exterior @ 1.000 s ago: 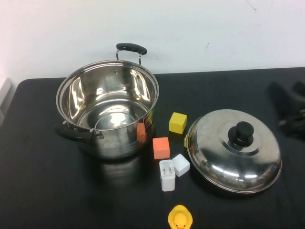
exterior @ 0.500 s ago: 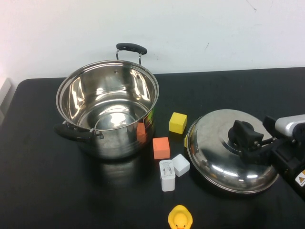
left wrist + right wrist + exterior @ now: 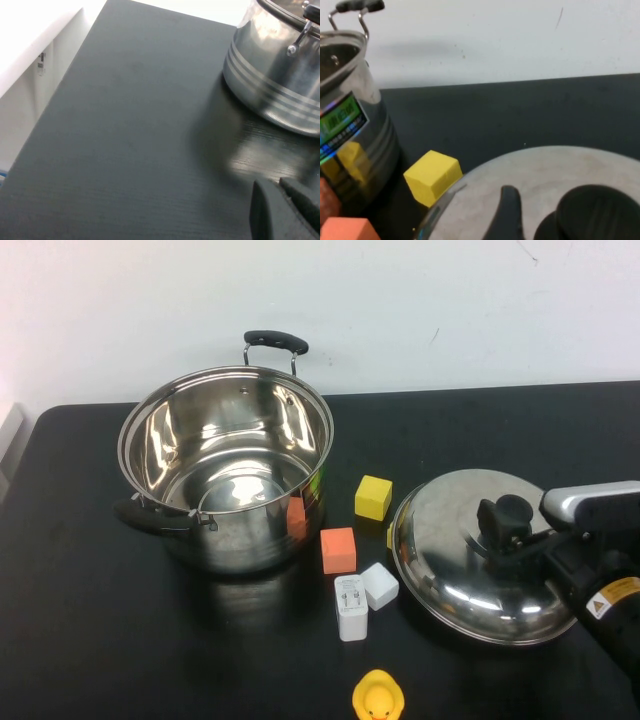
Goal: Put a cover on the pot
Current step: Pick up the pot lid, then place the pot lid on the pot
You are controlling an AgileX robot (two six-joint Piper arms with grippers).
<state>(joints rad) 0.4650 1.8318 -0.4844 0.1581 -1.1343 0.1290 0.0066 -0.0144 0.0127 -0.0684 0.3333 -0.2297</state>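
The pot [image 3: 226,466] is a large shiny steel stockpot with two black side handles, standing open and empty at the left of the black table; it also shows in the left wrist view [image 3: 280,75] and the right wrist view [image 3: 345,125]. The domed steel lid [image 3: 470,565] with a black knob [image 3: 506,512] lies on the table to the right. My right gripper [image 3: 508,532] is open and straddles the knob; one finger [image 3: 508,210] shows beside the knob [image 3: 597,212] with a gap. My left gripper [image 3: 277,184] is shut and empty, low over the table in front of the pot, outside the high view.
Between pot and lid lie a yellow block [image 3: 373,497], an orange block [image 3: 338,549], a white block [image 3: 380,585] and a white charger [image 3: 351,607]. A yellow rubber duck [image 3: 378,698] sits at the front edge. A white wall stands behind the table.
My right arm has come in from the right edge and its gripper has moved over the lid to the knob. The pot, lid and blocks have not moved.
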